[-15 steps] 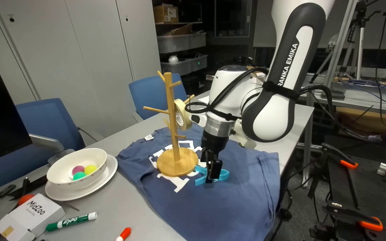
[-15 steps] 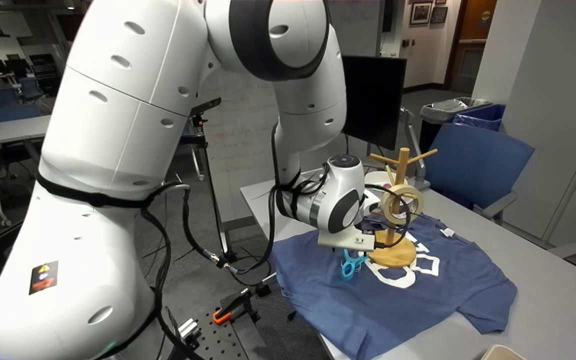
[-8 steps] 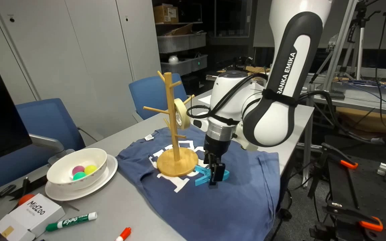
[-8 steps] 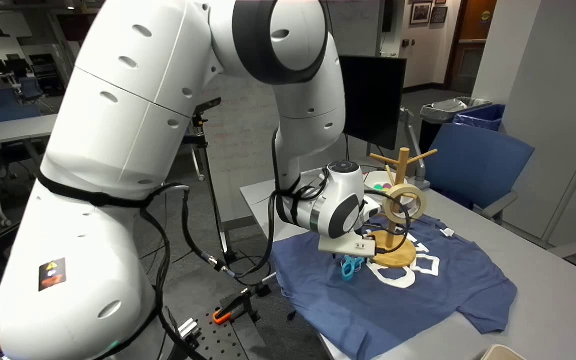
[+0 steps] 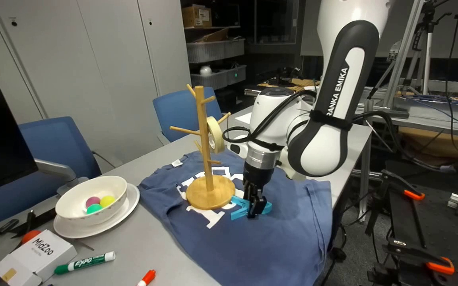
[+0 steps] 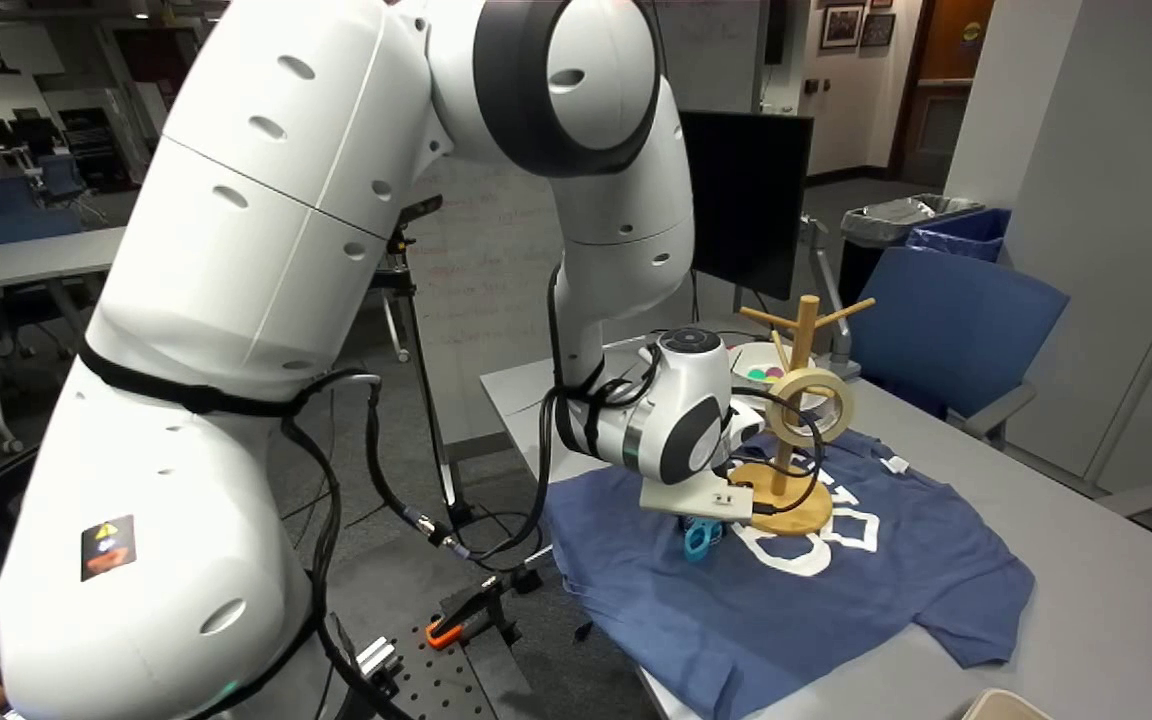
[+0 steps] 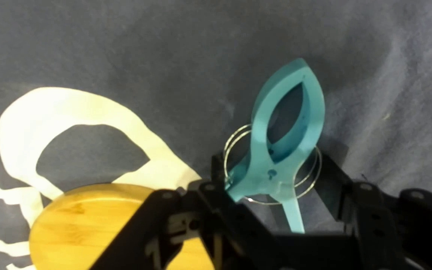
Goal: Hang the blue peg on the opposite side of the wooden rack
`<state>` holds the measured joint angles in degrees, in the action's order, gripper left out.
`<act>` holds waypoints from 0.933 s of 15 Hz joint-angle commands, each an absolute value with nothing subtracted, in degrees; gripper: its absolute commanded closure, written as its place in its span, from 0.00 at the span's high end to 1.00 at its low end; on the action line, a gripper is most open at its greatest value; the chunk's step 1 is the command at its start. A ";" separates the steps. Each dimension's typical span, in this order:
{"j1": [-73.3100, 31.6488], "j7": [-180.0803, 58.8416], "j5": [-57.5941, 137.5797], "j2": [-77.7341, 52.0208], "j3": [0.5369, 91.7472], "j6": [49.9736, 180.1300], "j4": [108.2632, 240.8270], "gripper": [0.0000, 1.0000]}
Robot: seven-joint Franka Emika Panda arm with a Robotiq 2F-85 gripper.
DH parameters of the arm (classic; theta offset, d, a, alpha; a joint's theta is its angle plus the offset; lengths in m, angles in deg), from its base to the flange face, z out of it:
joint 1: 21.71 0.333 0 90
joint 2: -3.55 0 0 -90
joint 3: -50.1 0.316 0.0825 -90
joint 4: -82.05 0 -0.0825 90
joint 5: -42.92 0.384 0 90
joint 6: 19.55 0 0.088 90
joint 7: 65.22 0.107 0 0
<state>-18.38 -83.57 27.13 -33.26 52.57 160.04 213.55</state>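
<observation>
Pale cabinets point(image 5: 105, 59) stand behind your grey table point(image 5: 149, 238), where a dark blue shirt point(image 5: 276, 246) with white print point(image 7: 69, 103) lies spread out. On it the wooden rack point(image 5: 204, 139) stands upright, a roll of tape point(image 5: 217, 135) hanging on one of its arms; in an exterior view, a white bowl point(image 5: 71, 200) of coloured balls point(image 5: 94, 208) sits on a plate point(image 5: 134, 198), well apart from the rack. Your blue peg point(image 7: 272, 178) lies on the shirt just beside the rack's round base. You have the gripper point(image 7: 271, 167) right over it, and in the wrist view its fingers point(image 7: 334, 187) are set wide, one on either side of the peg. You cannot tell from these angles whether either finger touches the plastic.
</observation>
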 commanded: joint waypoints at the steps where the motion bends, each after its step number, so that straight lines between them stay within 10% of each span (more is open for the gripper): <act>1: -17.98 -83.66 26.02 -34.45 51.85 162.04 212.60 0.36; 14: -2.08 -79.33 25.35 -27.21 41.35 159.05 216.92 0.36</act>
<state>-7.33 -81.93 27.13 -30.76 45.90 160.44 214.57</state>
